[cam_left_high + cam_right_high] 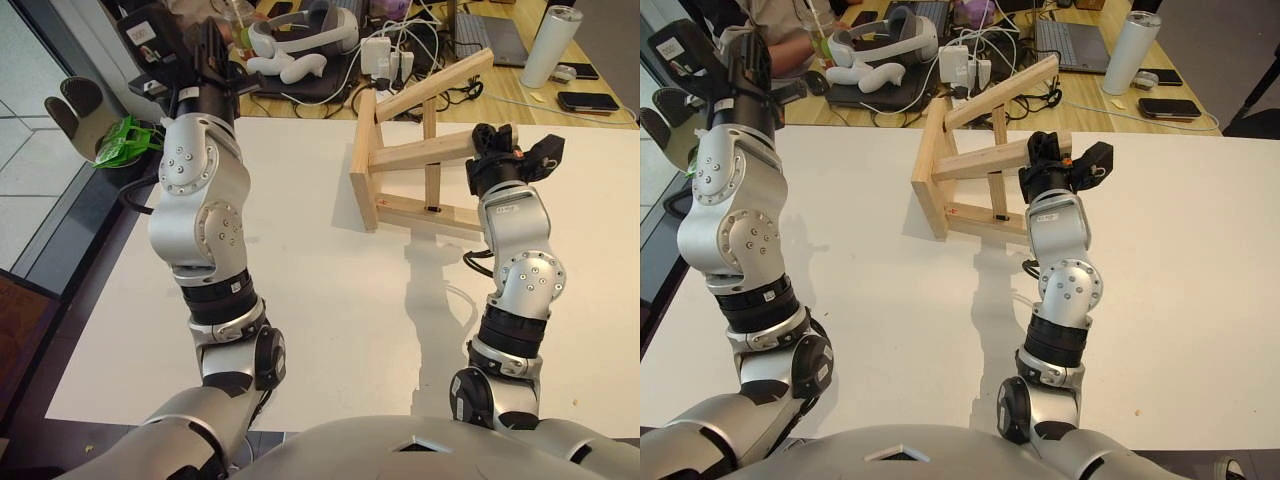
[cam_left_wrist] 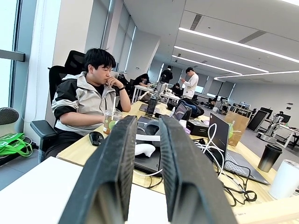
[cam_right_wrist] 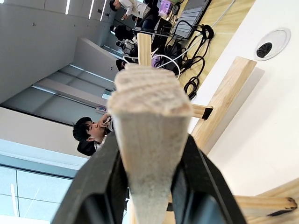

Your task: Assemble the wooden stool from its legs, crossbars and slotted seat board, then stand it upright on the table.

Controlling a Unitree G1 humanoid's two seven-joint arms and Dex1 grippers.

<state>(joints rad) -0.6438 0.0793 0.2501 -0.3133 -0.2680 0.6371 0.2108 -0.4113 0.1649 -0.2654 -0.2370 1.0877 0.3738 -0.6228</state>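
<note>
The wooden stool [image 1: 420, 155] lies on its side at the back middle of the white table [image 1: 320, 330]. Its seat board [image 1: 362, 160] stands on edge, and the legs point to the robot's right, with crossbars running across between them. My right gripper [image 1: 490, 148] is shut on the end of one leg [image 3: 147, 98], and black fingers [image 3: 100, 186] press both sides of the wood. My left gripper [image 1: 210, 55] is raised high over the table's far left corner, away from the stool. Its fingers [image 2: 114, 168] stand a narrow gap apart with nothing between them.
A wooden desk behind the table carries a white headset [image 1: 300, 40], chargers and cables [image 1: 385, 60], a laptop [image 1: 490, 35], a white tumbler [image 1: 550, 45] and a phone [image 1: 588, 100]. A green bag [image 1: 125, 140] lies off the table's left edge.
</note>
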